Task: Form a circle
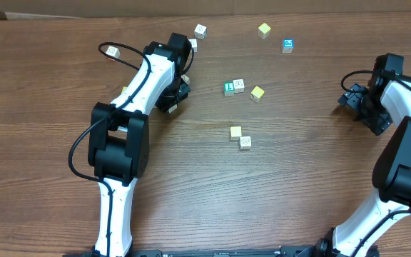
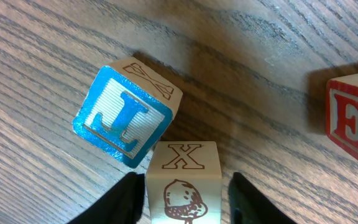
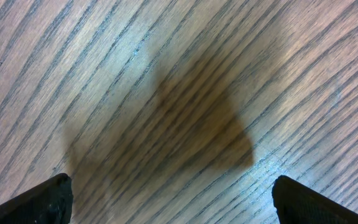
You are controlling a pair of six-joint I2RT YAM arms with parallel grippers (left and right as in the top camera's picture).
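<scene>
No circle is made yet: the toy cubes (image 1: 245, 142) are spread apart on the bench (image 1: 48, 86). A white X cube (image 2: 183, 163) is framed by the left claw (image 2: 185, 182), but a squeeze cannot be told. The right claw (image 3: 171, 183) is held wide open, empty.

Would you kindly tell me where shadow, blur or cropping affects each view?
Overhead: even light, sharp, faint soft shadows on the table. Left wrist: blue J block crisp, red E block cropped at the frame edge, fingers dark and soft. Right wrist: a broad blurry shadow on the bare table.
</scene>
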